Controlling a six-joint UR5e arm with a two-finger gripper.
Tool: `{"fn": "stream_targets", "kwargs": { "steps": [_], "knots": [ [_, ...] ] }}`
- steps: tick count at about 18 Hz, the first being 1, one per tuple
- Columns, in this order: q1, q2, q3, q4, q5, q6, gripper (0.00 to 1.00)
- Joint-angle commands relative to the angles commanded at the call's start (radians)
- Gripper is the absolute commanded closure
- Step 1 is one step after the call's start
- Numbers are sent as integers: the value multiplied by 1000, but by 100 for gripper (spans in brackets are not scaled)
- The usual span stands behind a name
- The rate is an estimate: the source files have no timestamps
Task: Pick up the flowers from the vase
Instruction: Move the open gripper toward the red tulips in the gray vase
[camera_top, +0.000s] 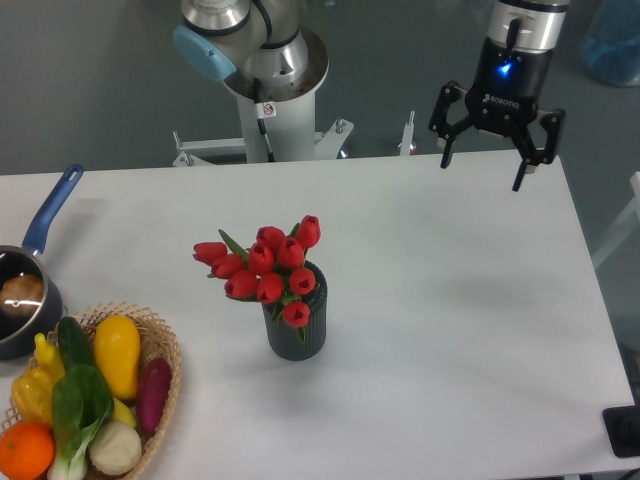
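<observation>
We note the hand (483, 173) at upper right, fingers spread and grasping nothing, with the flowers (265, 267) standing upright in the vase (297, 328) at frame centre, well apart, down-left of us on the tabletop (450, 330).

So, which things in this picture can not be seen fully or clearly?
- Flowers: stems hidden inside the vase, camera view.
- Wicker basket: cut off by the bottom and left edges.
- Saucepan: left part cut off by the left edge; contents too blurred to name.
- Arm above the gripper: cut off by the top edge.
- Dark object, lower right: cut off by the right edge.
</observation>
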Motion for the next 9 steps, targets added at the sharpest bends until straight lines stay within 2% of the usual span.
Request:
{"fn": "stream_targets", "kwargs": {
  "steps": [9],
  "knots": [
    [0,0,-29,-2,-11,18,0]
  ]
}}
